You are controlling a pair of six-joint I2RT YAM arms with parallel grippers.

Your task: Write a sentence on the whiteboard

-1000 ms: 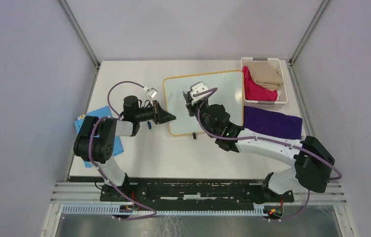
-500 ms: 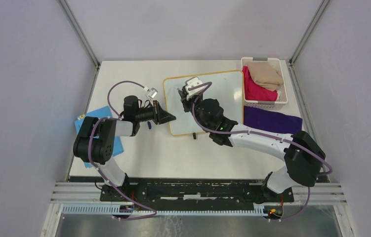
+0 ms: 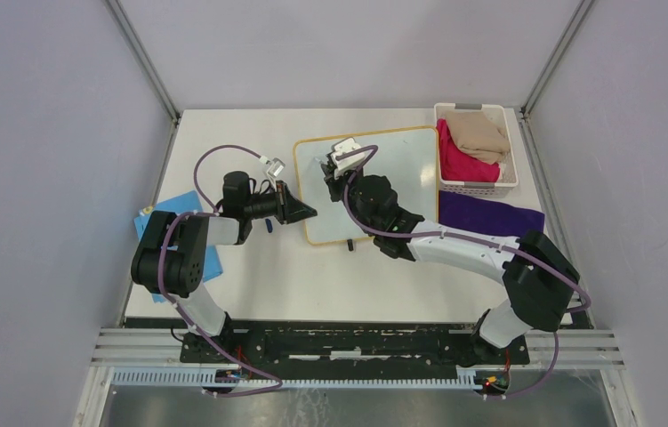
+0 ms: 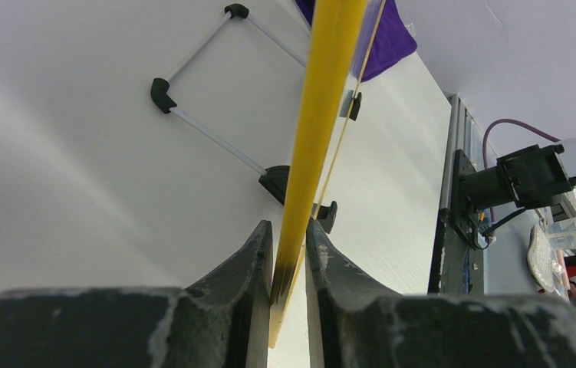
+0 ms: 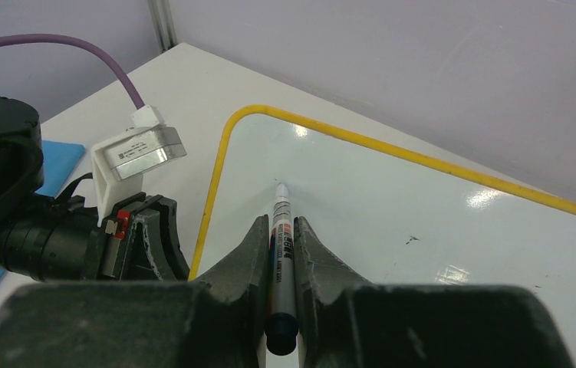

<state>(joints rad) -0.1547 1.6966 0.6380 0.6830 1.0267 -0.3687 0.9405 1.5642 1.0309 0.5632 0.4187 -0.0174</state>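
Right end effector (image 3: 329,172) over whiteboard (image 3: 406,156)

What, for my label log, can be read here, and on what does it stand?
Nothing can be read.
Marker: red and blue print on the barrel, too blurred to read.
Silver camera box: dark label, too small to read.
Whiteboard: no words, only tiny specks.
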